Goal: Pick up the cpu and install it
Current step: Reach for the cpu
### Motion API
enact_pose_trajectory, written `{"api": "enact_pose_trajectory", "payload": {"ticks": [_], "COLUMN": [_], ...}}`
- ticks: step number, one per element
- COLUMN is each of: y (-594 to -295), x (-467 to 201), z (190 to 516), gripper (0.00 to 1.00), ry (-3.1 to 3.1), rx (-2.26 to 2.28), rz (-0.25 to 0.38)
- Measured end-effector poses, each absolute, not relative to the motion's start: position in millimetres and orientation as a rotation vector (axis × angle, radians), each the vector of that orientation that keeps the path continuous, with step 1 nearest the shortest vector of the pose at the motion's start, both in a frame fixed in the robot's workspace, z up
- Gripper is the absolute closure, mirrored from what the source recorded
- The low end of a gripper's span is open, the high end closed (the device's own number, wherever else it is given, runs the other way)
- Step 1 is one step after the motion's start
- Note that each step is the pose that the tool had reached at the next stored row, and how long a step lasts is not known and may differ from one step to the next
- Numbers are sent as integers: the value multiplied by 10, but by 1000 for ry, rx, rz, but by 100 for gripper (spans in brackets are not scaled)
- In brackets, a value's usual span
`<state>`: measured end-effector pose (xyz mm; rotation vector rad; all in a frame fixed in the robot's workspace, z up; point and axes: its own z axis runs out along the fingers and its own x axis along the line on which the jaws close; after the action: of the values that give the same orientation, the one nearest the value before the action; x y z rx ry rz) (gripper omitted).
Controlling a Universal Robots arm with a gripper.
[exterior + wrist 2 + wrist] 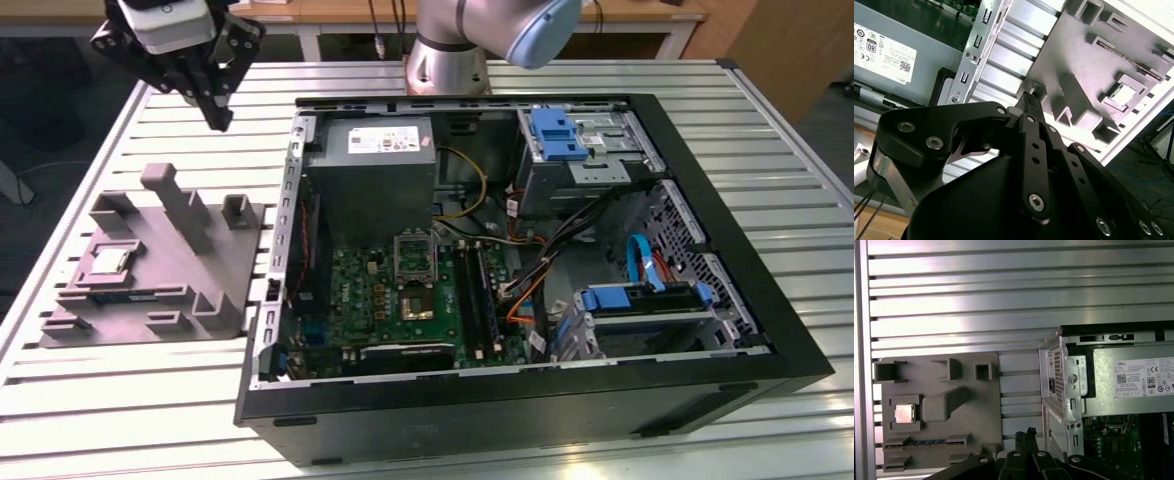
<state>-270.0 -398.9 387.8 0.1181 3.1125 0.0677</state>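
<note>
Silvery-grey, the cpu [904, 413] lies in a pocket of the moulded tray [979, 405] on the slatted desk [1004, 290]. The gripper [220, 122] hangs well apart from it, near the computer case [534, 405], fingers [1030, 106] clenched on nothing.

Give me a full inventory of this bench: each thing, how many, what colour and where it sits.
table: one, silver, slatted, under everything.
tray: one, grey, moulded, on the table at the exterior view's left.
cpu: one, silvery, lying flat in a recess of the tray.
computer case: one, black, open, beside the tray at the exterior view's right.
power supply: one, grey with a white label, inside the case.
motherboard: one, green, on the case floor.
drive brackets: two, blue, inside the case.
arm: one, silver and blue, behind the case.
gripper: one, black, shut and empty, above the table beyond the tray.
</note>
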Motion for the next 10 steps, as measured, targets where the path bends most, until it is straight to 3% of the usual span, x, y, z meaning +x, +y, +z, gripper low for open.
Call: {"api": "enact_pose_trajectory", "payload": {"ticks": [10], "y": [-3989], "x": [-2805], "z": [3871], "gripper": [89], "ry": [3113], "rx": [118], "rz": [68]}}
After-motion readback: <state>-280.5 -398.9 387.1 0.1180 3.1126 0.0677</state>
